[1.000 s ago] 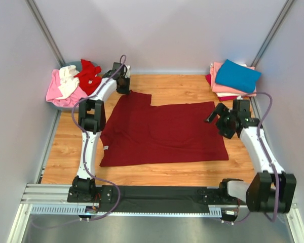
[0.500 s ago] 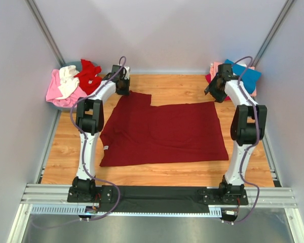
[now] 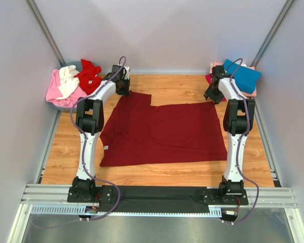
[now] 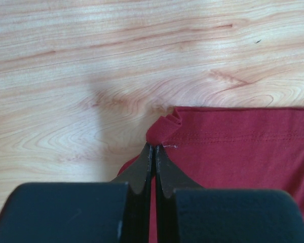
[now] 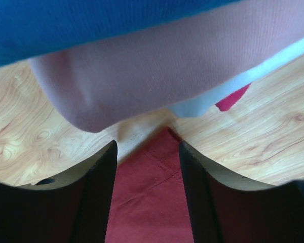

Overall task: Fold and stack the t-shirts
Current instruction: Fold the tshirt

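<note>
A large dark maroon t-shirt lies spread flat on the wooden table. My left gripper is at its far left corner, and in the left wrist view the left gripper is shut on a bunched fold of the maroon cloth. My right gripper is at the shirt's far right corner. In the right wrist view the right gripper stands open, with the maroon corner lying between its fingers. A folded stack with a teal-blue shirt over a pink one sits at the far right.
A grey bowl at the far left holds crumpled pink, white and bright red shirts. The folded stack sits just beyond the right gripper. Grey walls enclose the table on three sides.
My right arm swung from the table's right side up to the maroon shirt's far right corner, and its jaws narrowed. The left gripper closed on the far left corner and stayed there.
</note>
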`<action>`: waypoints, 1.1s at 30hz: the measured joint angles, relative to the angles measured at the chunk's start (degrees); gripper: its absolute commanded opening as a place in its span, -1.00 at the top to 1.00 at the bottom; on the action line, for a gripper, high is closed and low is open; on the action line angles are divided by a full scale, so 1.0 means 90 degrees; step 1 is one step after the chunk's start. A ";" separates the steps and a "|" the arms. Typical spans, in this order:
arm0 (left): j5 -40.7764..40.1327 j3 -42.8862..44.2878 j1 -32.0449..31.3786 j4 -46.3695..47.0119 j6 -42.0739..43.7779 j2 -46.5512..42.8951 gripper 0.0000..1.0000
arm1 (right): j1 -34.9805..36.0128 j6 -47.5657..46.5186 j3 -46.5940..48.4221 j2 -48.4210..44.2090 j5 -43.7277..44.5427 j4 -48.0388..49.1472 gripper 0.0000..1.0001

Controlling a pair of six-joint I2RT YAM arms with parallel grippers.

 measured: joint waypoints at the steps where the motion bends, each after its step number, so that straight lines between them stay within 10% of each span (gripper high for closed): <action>1: 0.0000 0.0000 0.0000 -0.0002 0.0000 0.0000 1.00 | 0.0000 -0.0002 0.0000 0.0000 0.0019 0.0002 -0.02; 11: -0.0002 0.0000 0.0000 -0.0002 -0.0002 0.0000 1.00 | -0.0005 -0.0146 -0.0039 0.0019 0.0155 0.0024 0.99; 33: -0.0087 -0.1569 -0.0002 -0.0367 -0.0265 -0.1880 1.00 | 0.0250 -0.0423 -0.0644 -0.1015 -0.0036 -0.0277 0.99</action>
